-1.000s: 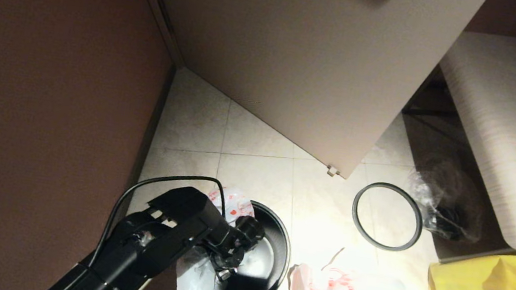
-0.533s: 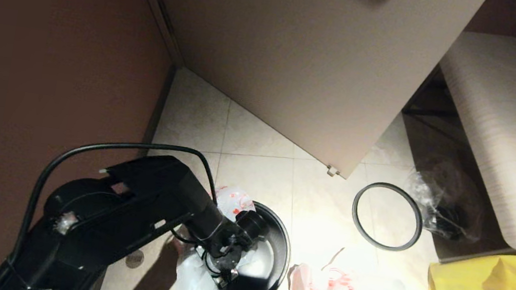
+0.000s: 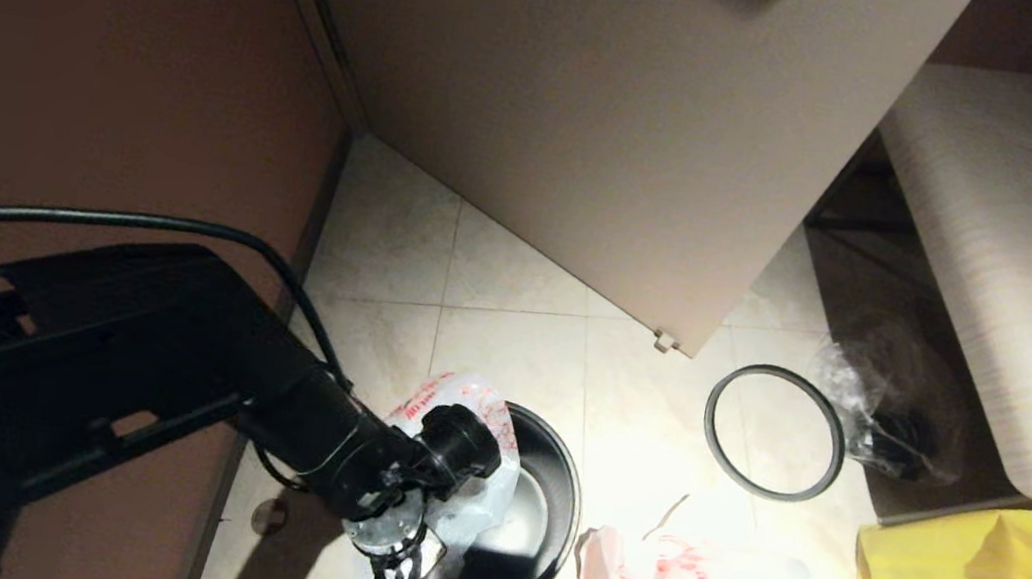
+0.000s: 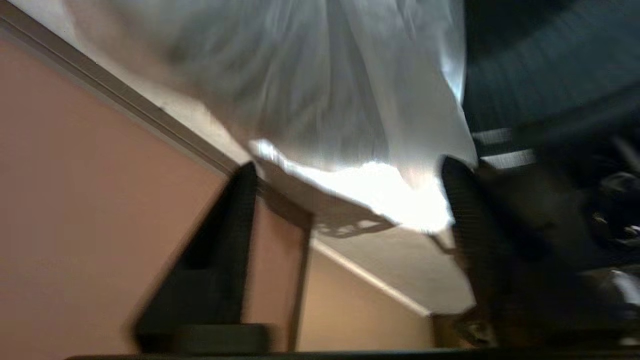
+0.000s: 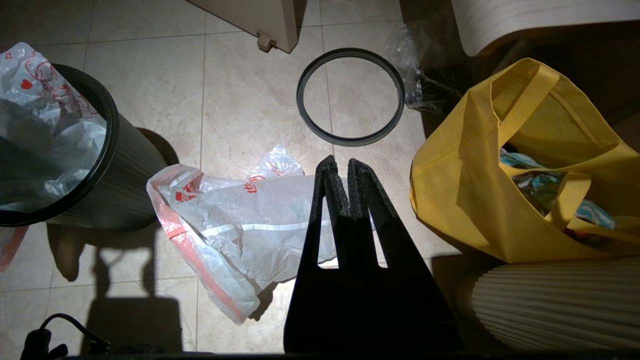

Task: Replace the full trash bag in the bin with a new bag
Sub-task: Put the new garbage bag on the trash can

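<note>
The left gripper [image 4: 345,200] has its two dark fingers [image 4: 235,210] spread apart, with white film from the bag hanging between and just beyond them; whether either finger touches the film cannot be told. In the head view this gripper [image 3: 398,556] sits at the bin's [image 3: 558,508] rim, on the side nearest the brown wall. A white bag with red print [image 3: 460,403] is draped in and over the bin's mouth. The right gripper [image 5: 342,172] hangs with its fingers pressed together and holding nothing, above the floor beside the bin. Under it, just beside the bin, a flat white bag with pink-red edge [image 5: 225,215] lies crumpled. Beyond that lies the grey rim ring [image 5: 350,95], apart from the bin. A yellow tote [image 5: 525,165] stands farther from the bin, past the right gripper.
</note>
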